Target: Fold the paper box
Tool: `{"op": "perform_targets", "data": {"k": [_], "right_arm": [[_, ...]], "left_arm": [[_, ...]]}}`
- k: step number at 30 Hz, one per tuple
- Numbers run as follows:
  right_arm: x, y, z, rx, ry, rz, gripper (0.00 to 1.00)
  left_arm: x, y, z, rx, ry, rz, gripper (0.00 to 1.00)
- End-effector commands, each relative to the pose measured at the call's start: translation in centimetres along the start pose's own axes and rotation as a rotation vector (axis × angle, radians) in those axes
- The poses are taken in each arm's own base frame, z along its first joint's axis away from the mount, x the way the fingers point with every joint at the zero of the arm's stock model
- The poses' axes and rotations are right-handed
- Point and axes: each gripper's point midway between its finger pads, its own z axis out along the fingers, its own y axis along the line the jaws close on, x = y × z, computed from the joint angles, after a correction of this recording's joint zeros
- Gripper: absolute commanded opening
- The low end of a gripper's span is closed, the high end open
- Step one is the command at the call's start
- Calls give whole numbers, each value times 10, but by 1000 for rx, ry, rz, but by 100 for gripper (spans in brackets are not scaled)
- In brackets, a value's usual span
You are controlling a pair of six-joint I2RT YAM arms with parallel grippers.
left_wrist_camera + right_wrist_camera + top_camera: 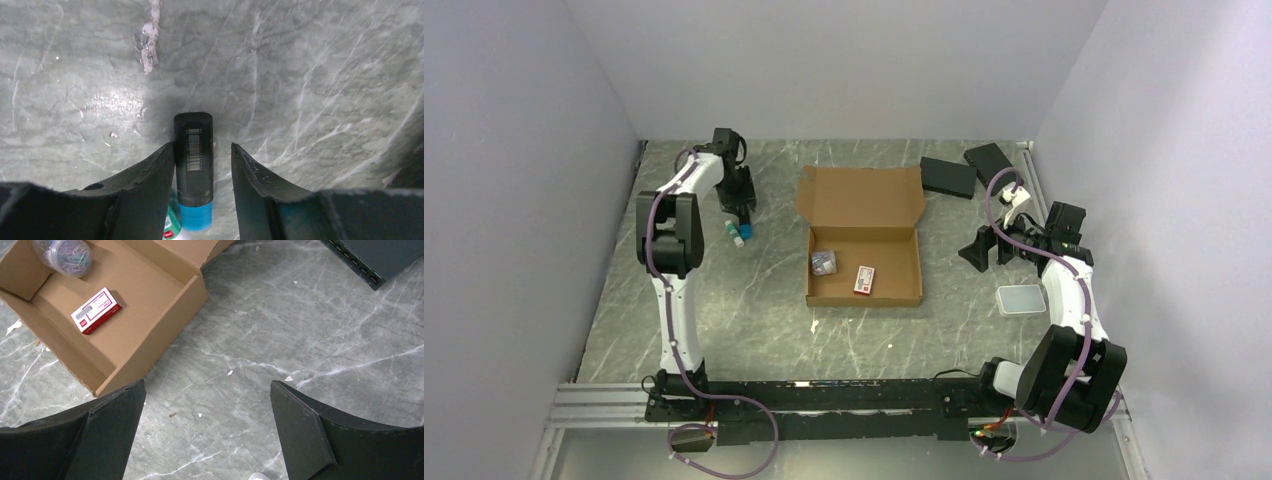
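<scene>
The paper box (889,255) lies open mid-table, its lid flap (861,195) laid back flat. The right wrist view shows its near corner (150,305). My left gripper (742,225) is down at the far left, away from the box. Its jaws (202,146) straddle a black tube with a blue cap (193,150). The left finger touches the tube and a gap remains on the right. My right gripper (977,250) hovers right of the box, wide open (207,382) over bare table.
Inside the box sit a clear tub of paper clips (824,263) and a small red-and-white packet (864,279). A green-and-white item (171,225) lies beside the tube. Two black slabs (948,176) rest at the back right, a grey tray (1021,299) near the right arm.
</scene>
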Motion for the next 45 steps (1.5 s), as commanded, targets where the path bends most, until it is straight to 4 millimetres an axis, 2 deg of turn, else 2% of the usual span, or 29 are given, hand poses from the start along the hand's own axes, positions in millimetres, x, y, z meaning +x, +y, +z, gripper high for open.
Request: {"op": "perform_targets", "data": {"k": [1, 10, 14, 18, 20, 22, 25, 27, 30, 37, 45], "right_arm": [[-21, 3, -5, -11, -52, -63, 100], [-27, 7, -7, -15, -67, -78, 100], [-28, 8, -9, -13, -73, -86, 100], [-29, 9, -9, -13, -76, -90, 100], [-29, 9, -9, -13, -76, -91, 100], [-30, 10, -10, -14, -78, -94, 100], [-31, 10, -10, -13, -79, -97, 100], [-31, 10, -10, -15, -80, -98, 100], [-31, 11, -10, -17, -81, -97, 100], [-31, 11, -10, -20, -82, -95, 100], [-29, 11, -9, -23, -81, -90, 100]], "left_arm": [[18, 4, 2, -99, 62, 47, 49], [36, -3, -2, -174, 80, 93, 45], [50, -7, 3, -191, 119, 115, 37], [51, -13, -2, -168, 106, 124, 23], [43, -20, -15, -131, 64, 121, 14], [33, -30, -38, -78, 0, 116, 6], [26, -41, -70, 5, -75, 113, 1], [29, -46, -87, 56, -108, 111, 0], [42, -59, -108, 178, -134, 120, 0], [77, -85, -142, 439, -172, 118, 0], [97, -120, -187, 753, -231, 130, 0]]}}
